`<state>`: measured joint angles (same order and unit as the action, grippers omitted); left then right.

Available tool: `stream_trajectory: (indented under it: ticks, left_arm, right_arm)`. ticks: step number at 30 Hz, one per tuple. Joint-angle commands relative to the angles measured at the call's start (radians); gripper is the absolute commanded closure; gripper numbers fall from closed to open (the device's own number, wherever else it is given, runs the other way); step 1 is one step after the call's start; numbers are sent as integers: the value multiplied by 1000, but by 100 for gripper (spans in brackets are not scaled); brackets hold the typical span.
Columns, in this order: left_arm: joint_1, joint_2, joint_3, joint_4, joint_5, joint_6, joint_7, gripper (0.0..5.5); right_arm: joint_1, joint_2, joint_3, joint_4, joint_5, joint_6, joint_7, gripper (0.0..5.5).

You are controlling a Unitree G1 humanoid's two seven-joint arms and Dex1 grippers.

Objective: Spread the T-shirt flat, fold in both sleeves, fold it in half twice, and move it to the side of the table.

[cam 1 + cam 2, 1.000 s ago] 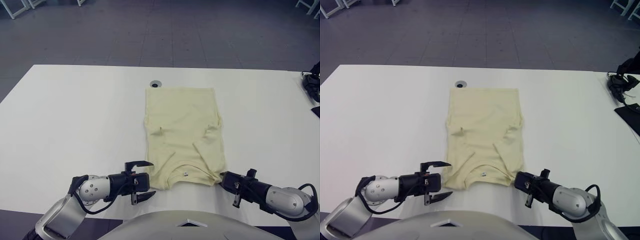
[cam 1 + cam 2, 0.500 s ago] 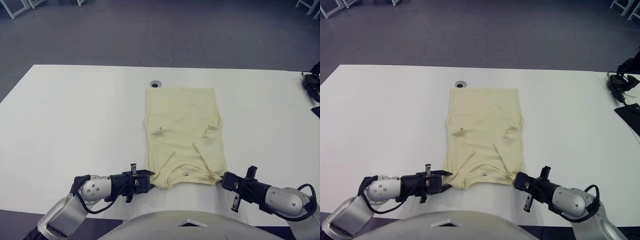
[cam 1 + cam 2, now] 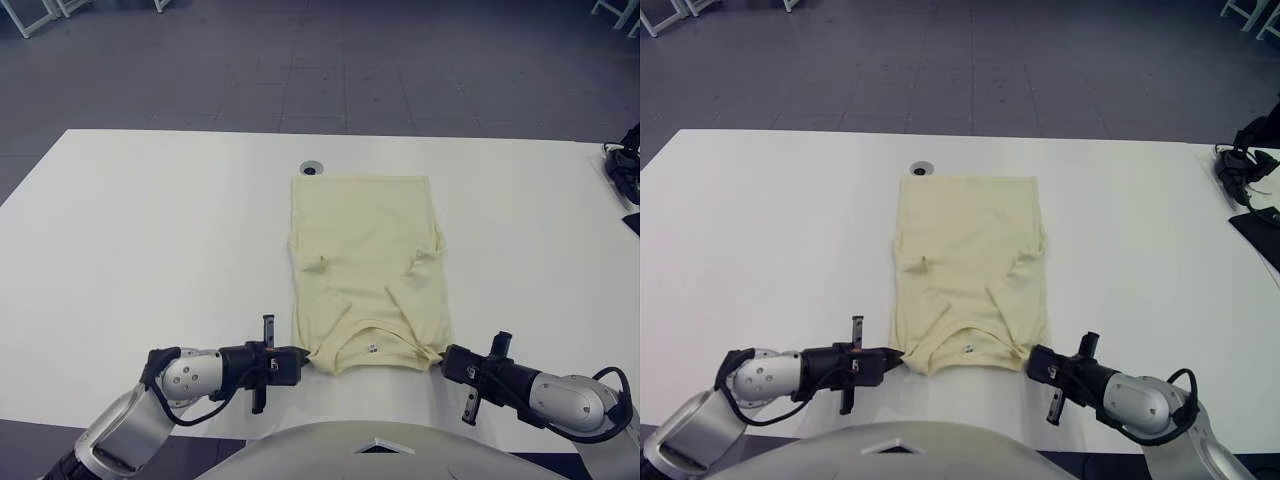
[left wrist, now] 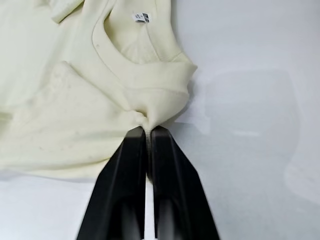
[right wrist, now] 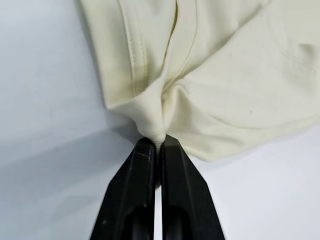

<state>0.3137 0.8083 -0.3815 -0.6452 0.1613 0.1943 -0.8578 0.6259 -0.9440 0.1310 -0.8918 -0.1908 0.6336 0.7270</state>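
Cream T-shirt [image 3: 365,260] lies centred on the bench [image 3: 150,230], sleeves folded in. My left jaws pinched tight on its near left corner; right jaws likewise on the near right.

T-shirt [image 3: 365,265] on table [image 3: 150,230]; perhaps grommet [image 3: 312,168] just behind.

Bare table [image 3: 150,250] runs both sides of T-shirt [image 3: 365,260]; round port [image 3: 312,168] just beyond its far hem, black gear [image 3: 625,175] at right edge.
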Motion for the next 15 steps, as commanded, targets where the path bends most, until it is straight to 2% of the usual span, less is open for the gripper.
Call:
stream_trajectory:
  ticks: [1,5,7,11,15]
  left_arm:
    - [-31,21,28,-2,-18,-3,-23,549]
    - [-44,40,83,19,-80,-15,-59,549]
    - [-69,58,146,21,-183,-9,-114,549]
    - [-73,152,305,40,-462,-49,-331,549]
    - [28,215,499,-27,-675,-49,-464,549]
  right_arm:
    - [44,-31,-11,-12,28,-38,46,550]
    - [81,-77,-96,-39,84,-111,126,550]
    - [69,-100,-165,-39,134,-168,187,550]
    - [150,-157,-377,-69,243,-292,398,550]
    - [75,-211,-518,-34,343,-310,543,550]
